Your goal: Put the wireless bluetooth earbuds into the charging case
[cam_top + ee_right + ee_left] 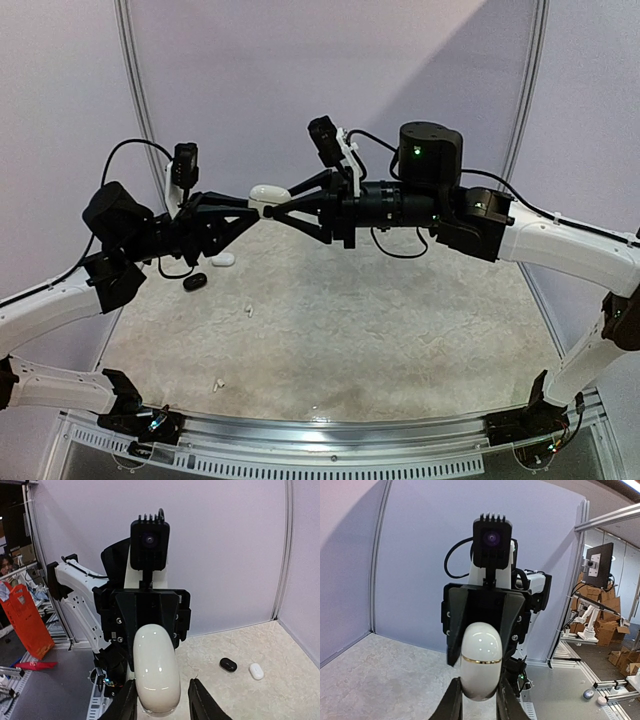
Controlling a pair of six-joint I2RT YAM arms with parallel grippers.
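Observation:
A closed white pill-shaped charging case [268, 191] with a gold seam is held in the air between both arms. My left gripper [258, 210] is shut on its lower end; the left wrist view shows the fingers [454, 696] hugging the case [480, 652] on both sides. My right gripper [275, 208] is open around the other end. In the right wrist view the case [156, 667] touches one finger [127, 700], with a gap to the other. Two tiny white earbuds [247, 310] [215, 382] lie on the table. I see no black buds.
A small black case [195, 281] and a small white case [222, 259] lie on the speckled table [400, 330] at the back left, under the left arm. They also show in the right wrist view as the black case [228, 664] and the white case [256, 671]. Lilac walls enclose the table.

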